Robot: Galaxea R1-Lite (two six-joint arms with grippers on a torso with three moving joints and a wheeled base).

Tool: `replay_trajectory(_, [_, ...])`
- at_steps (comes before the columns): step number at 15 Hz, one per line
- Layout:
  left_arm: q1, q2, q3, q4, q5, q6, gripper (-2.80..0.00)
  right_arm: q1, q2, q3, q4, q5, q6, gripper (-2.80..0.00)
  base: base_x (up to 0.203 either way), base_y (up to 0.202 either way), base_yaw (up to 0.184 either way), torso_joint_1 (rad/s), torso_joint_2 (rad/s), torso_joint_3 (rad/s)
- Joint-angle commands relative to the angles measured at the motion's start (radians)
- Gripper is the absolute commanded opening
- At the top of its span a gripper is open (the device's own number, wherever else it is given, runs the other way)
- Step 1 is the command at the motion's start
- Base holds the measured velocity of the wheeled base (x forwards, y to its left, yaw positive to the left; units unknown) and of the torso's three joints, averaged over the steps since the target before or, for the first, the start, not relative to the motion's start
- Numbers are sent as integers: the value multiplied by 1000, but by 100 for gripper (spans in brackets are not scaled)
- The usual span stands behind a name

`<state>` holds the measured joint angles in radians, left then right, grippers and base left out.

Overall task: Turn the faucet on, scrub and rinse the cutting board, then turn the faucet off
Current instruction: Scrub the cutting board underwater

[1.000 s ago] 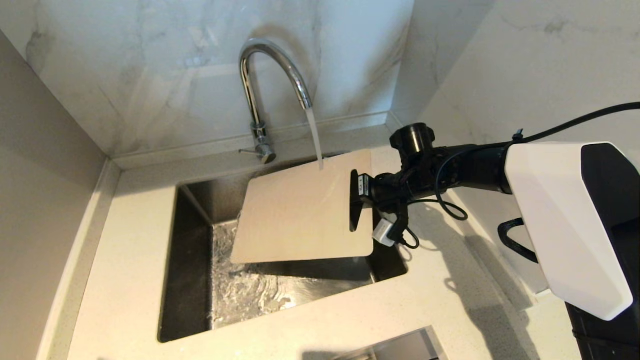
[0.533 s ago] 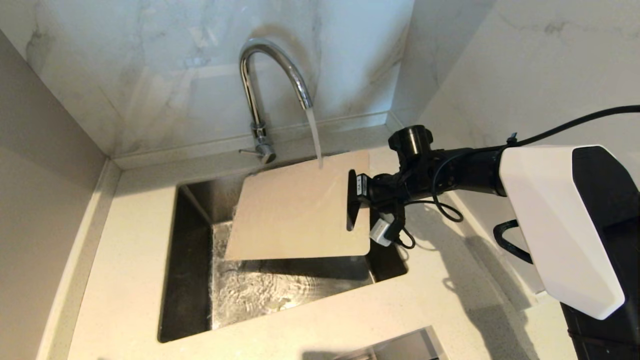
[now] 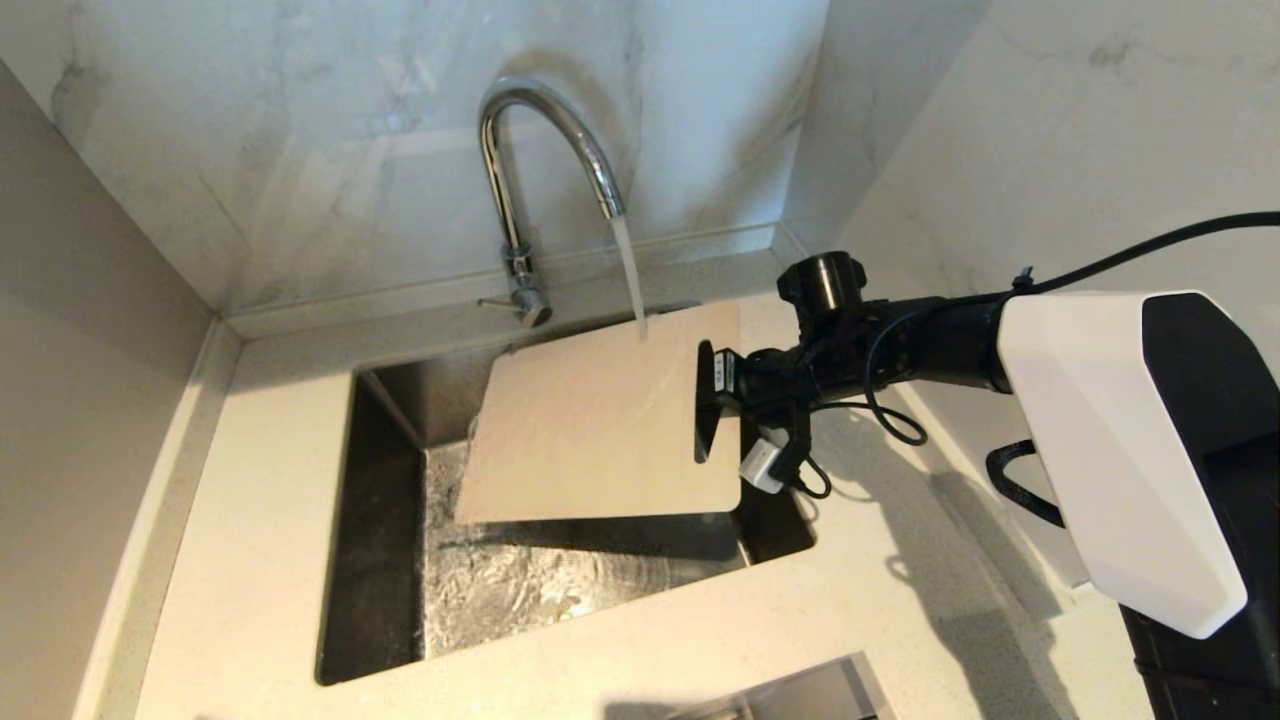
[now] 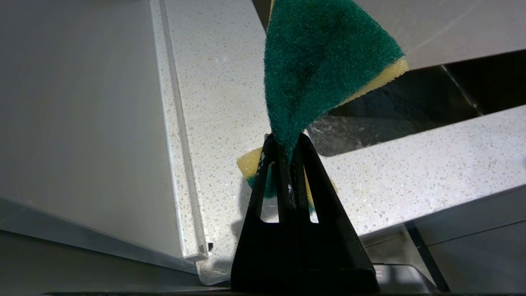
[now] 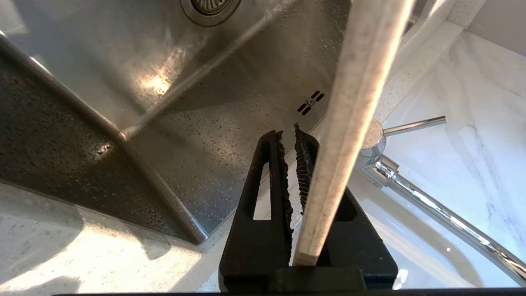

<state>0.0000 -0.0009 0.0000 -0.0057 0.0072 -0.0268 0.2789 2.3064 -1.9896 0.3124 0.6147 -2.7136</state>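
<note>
While water runs from the faucet (image 3: 548, 170), the right gripper (image 3: 708, 415) holds the cutting board (image 3: 600, 420) by one short end, its jaws clamped on the board's edge. In the right wrist view the board's thin edge (image 5: 349, 123) sits against one jaw, though exactly how the pads meet it is hard to tell. The board reaches away from this gripper over the sink (image 3: 520, 590), tilted so that its far end hangs lower. The stream (image 3: 630, 275) lands on the board's upper edge, not far from the gripper, and water pools in the basin below.

The left gripper (image 4: 287, 152) is out of the head view. Its wrist camera shows it pinched tight on a green and yellow sponge (image 4: 324, 65), hanging above the pale speckled table (image 4: 222, 82) beside the sink.

The step in hand appears to be rinsing. To do it well, the right gripper should probably keep the board sloped away from itself, so water sheets down the whole face and drains into the basin rather than back toward the wrist. Sliding the board slowly under the stream would likely wet the far corners, which look dry. A firm clamp matters, since a wet board held at one end may slip or swing. The small lever (image 3: 497, 301) at the faucet's base sits beyond the board's far corner.
</note>
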Motion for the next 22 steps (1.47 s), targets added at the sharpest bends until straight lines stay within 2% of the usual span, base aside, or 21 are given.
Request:
replay_trajectory(1, [0,1,2,0,0,-1,-280,2,-1,0,4,5,-15,-280,0,0,0,0,0,0])
replay_trajectory(6, [0,1,2,0,0,-1,-280,30,-19,3,86,8,-18,-280,0,0,0,0,0,0])
replay_trajectory(13, [0,1,2,0,0,-1,-280,88,-73,22,120,2,-21,-280,0,0,0,0,0,0])
replay_trajectory(20, [0,1,2,0,0,-1,-280,125,-204,172,113,-2,-21,-280,0,0,0,0,0,0])
replay_trajectory(22, [0,1,2,0,0,-1,-280,128,-243,237,110,-42,-25,-280,0,0,0,0,0,0])
